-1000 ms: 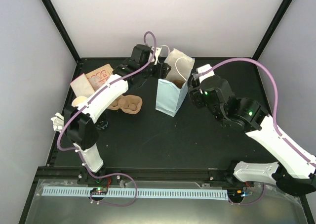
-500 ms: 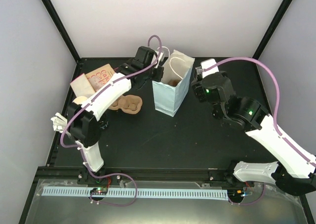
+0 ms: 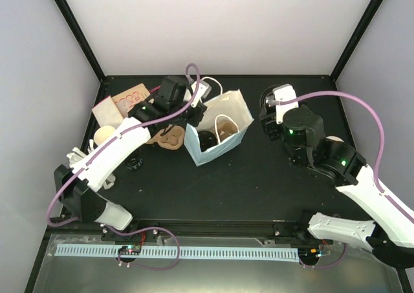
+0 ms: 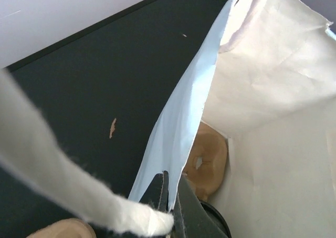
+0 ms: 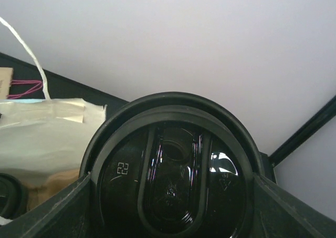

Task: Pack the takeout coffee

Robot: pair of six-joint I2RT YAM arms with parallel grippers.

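A light-blue paper bag (image 3: 210,152) with a white inside leans over at the table's middle, its mouth wide. My left gripper (image 4: 171,193) is shut on the bag's blue rim (image 4: 178,127), with a white handle (image 4: 79,193) blurred across the front. Inside lie a brown cardboard carrier (image 4: 210,154) and a black-lidded cup (image 3: 207,140). My right gripper (image 5: 173,196) is shut on a coffee cup with a black lid (image 5: 170,180), held just right of the bag. In the top view this cup (image 3: 269,105) sits under the right wrist.
Left of the bag lie a cardboard cup carrier (image 3: 165,136), a brown paper bag with red print (image 3: 126,102), a stack of upside-down beige paper cups (image 3: 105,134) and a small black ring (image 3: 132,162). Black frame posts stand at the back corners.
My left gripper has shut on the bag's rim and pulled it toward the near left, tipping the bag over. The right arm has backed off to the right with its cup.
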